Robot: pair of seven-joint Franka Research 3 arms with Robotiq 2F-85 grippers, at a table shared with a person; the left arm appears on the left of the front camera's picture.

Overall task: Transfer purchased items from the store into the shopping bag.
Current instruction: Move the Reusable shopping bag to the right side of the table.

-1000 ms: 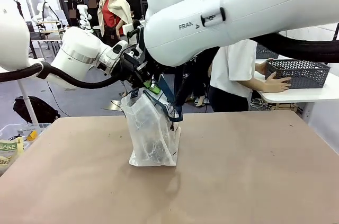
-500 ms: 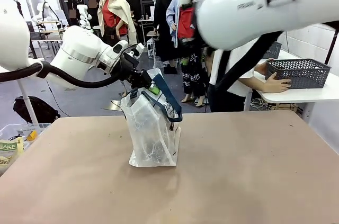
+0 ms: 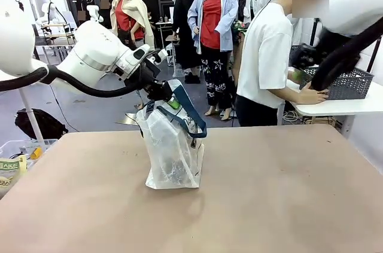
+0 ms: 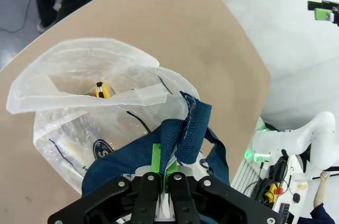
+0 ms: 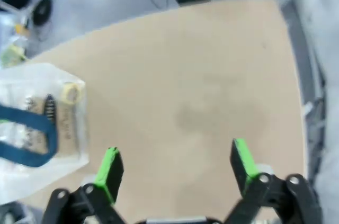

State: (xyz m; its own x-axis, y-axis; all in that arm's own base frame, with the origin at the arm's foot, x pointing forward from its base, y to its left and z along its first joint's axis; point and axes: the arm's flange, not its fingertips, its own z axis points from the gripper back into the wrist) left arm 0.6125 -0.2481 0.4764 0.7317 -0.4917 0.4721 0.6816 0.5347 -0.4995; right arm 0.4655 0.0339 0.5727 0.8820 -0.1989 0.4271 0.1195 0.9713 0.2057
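At table centre the bag [image 3: 172, 151] stands upright, its blue handle [image 4: 183, 139] pinched tight in the left tool [image 4: 163, 173] at its 12 o'clock, while the right tool [image 5: 175, 167] hangs wide open and empty, so fetching an item looks next.

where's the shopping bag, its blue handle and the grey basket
shopping bag [image 3: 170, 157]: front view, on its translucent front wall.
blue handle [image 4: 183, 136]: left wrist view, on the strap bunched above the shut jaws.
grey basket [image 3: 346, 84]: front view, on its lattice side wall, on the far white table.
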